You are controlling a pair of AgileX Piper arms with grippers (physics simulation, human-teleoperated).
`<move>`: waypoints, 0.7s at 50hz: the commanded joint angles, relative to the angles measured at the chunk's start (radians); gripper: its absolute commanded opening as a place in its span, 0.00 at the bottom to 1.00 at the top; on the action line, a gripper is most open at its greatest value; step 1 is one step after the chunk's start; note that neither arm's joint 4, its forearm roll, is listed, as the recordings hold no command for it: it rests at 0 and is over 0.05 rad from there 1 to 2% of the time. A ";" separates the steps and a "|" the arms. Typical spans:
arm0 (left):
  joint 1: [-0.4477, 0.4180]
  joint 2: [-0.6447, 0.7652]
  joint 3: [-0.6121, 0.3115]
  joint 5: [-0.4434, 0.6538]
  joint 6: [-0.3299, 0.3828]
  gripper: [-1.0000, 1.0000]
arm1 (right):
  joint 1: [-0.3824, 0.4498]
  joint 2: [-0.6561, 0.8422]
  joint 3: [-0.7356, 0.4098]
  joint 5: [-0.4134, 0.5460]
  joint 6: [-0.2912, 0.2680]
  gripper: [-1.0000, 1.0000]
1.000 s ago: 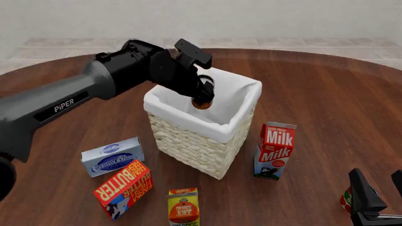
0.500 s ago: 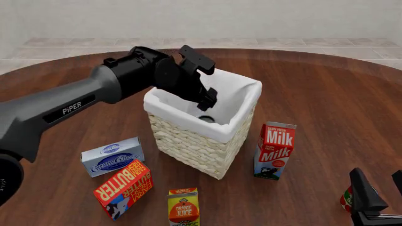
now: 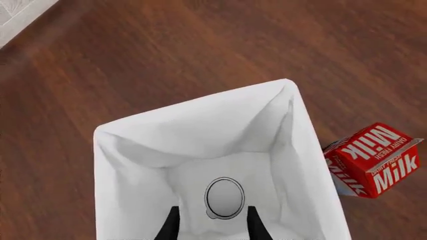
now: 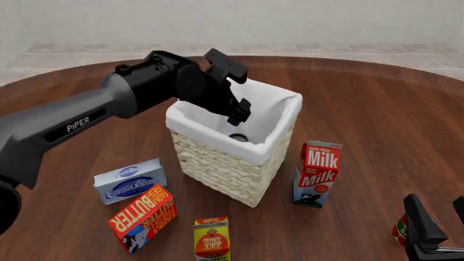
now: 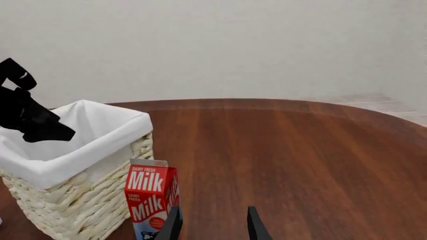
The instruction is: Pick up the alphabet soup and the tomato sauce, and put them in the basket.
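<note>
Left wrist view gives me what front view barely shows: alphabet soup [image 3: 225, 197] upright on basket [image 3: 200, 125] floor, grey top up, seen between my left gripper [image 3: 212, 226] fingertips, not touching; fingers apart, holding nothing; gripper sits above basket opening. Front view alone shows tomato sauce [image 4: 399, 230] at near right table edge, just beside right gripper [image 4: 442, 225], touching or not I cannot tell. Right wrist view: right fingers [image 5: 172, 225] apart, empty; milk carton [image 5: 151, 199] ahead, beside basket.
</note>
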 commanded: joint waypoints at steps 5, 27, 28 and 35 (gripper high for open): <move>-0.003 -0.026 -0.028 0.019 0.000 1.00 | 0.002 -0.001 0.003 -0.001 -0.005 1.00; -0.035 -0.160 -0.023 0.001 -0.051 1.00 | 0.008 0.000 0.002 0.003 -0.017 1.00; -0.035 -0.164 -0.025 -0.002 -0.051 1.00 | 0.008 0.000 0.002 0.003 -0.017 1.00; -0.048 -0.193 -0.034 -0.029 -0.092 1.00 | 0.008 0.001 0.001 0.006 -0.015 1.00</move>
